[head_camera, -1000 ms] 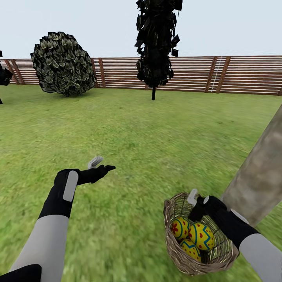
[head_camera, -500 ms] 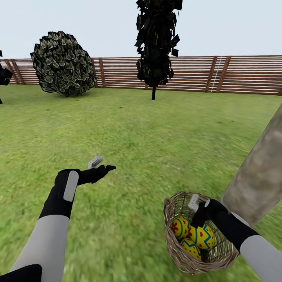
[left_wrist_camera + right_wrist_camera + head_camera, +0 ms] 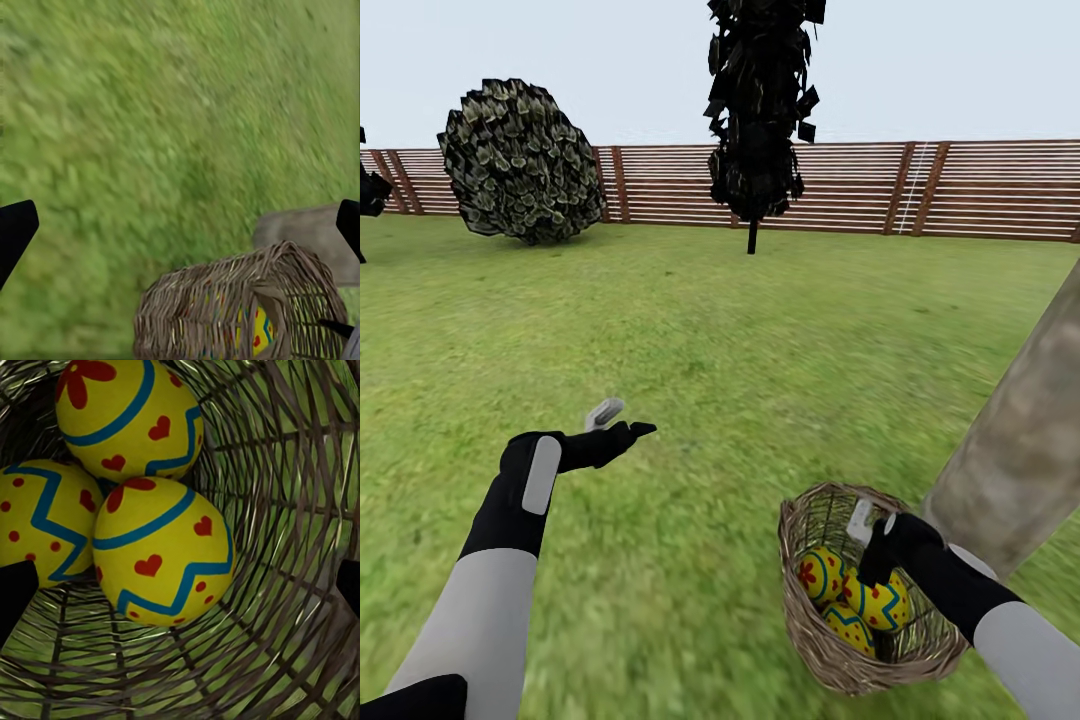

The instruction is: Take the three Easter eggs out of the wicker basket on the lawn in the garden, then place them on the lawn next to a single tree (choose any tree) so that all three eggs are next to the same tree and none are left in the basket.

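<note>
Three yellow Easter eggs (image 3: 161,551) with blue zigzags and red marks lie together in the wicker basket (image 3: 815,640), which sits on the lawn (image 3: 720,350) at the foot of the thick pale tree (image 3: 1020,440). My right gripper (image 3: 868,545) reaches down inside the basket, open, just above the eggs; its dark fingertips (image 3: 15,600) flank the nearest egg without touching it. My left gripper (image 3: 622,420) hovers open and empty over the grass, left of the basket (image 3: 240,311). An egg (image 3: 262,330) shows through the weave.
A brown slatted fence (image 3: 960,190) bounds the far side of the garden. A round dark-green bush (image 3: 520,165) stands at the back left, and a thin-stemmed black-leaved tree (image 3: 757,110) at the back centre. Open grass stretches between them and me.
My right gripper has sunk lower into the basket, closer to the eggs. The left arm, the basket and the eggs have stayed in place.
</note>
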Controlling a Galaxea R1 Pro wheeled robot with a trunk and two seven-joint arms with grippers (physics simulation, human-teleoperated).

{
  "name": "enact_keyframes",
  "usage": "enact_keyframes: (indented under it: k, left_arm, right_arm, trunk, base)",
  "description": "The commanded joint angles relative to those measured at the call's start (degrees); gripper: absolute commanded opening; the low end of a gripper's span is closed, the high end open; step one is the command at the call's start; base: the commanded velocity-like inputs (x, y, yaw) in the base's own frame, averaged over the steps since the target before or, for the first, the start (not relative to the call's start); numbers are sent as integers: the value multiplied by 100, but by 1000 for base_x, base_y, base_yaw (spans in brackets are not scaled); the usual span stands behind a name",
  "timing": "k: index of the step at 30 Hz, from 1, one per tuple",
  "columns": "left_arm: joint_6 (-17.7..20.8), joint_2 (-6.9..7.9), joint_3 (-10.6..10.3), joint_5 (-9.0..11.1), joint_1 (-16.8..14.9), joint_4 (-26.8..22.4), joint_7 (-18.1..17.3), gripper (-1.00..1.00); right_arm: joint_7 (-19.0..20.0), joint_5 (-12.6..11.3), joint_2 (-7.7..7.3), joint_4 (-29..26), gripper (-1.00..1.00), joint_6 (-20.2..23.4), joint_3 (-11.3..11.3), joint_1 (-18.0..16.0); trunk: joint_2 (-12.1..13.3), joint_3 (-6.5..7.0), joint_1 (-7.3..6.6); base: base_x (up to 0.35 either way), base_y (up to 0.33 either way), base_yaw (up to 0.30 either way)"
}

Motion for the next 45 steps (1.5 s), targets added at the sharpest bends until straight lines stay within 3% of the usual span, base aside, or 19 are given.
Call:
enact_keyframes:
  k: [1, 8, 31, 41, 45]
  left_arm:
    - [28, -7, 24, -50, -5, -3, -59, 100]
    - [29, -7, 24, -50, -5, -2, -59, 100]
    - [29, -7, 24, -50, -5, -2, -59, 100]
    - [26, -7, 24, -50, -5, 75, -59, 100]
    - [24, -7, 16, -50, -5, 145, -59, 100]
  right_arm:
    - [43, 67, -5, -14, 100, -9, 18, -4]
    - [39, 80, -10, -53, 100, -61, 26, -4]
    - [13, 81, -35, -73, 100, -271, 17, -9]
    - [16, 72, -204, -80, 100, -452, -31, -12]
    - [-13, 260, -213, -78, 100, -472, -36, -13]
  trunk:
    - [-44, -24, 21]
    - [-324, -150, 175]
    - [-355, -659, 234]
    - [-369, -881, 260]
    - [-374, -969, 270]
  base:
    - [0, 0, 0]
    - [0, 0, 0]
    - [0, 0, 0]
    - [0, 0, 0]
    - [0, 0, 0]
